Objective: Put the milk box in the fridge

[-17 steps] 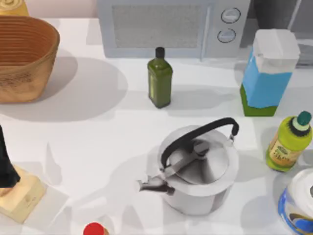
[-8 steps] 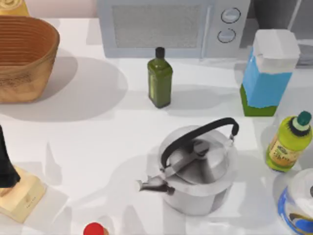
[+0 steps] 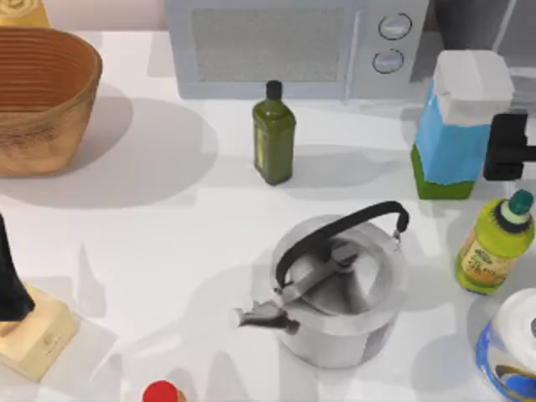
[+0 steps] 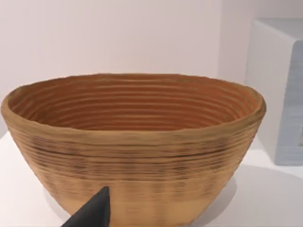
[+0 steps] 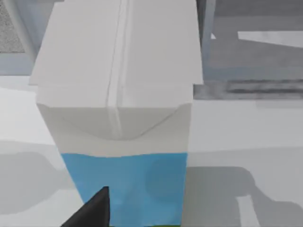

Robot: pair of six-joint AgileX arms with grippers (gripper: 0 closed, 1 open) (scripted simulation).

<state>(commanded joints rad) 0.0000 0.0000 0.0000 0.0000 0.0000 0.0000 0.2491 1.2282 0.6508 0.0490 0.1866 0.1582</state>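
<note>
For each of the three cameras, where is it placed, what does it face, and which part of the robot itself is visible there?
Top view: above the table, looking down; the right end effector reaches in beside the milk box.
Left wrist view: on the left arm, facing the basket; one dark fingertip shows.
Right wrist view: on the right arm, facing the milk box; one dark fingertip shows.
Shared: top and right wrist views both show the milk box.

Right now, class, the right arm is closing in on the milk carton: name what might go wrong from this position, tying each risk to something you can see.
1. The milk box is tall on a narrow base; a push from the right gripper beside it could tip it.
2. The yellow-green bottle stands close by, so the arm might knock it.
3. The microwave sits next to the fridge, leaving a tight path for the carton.

The left gripper stays parked at the left edge.
</note>
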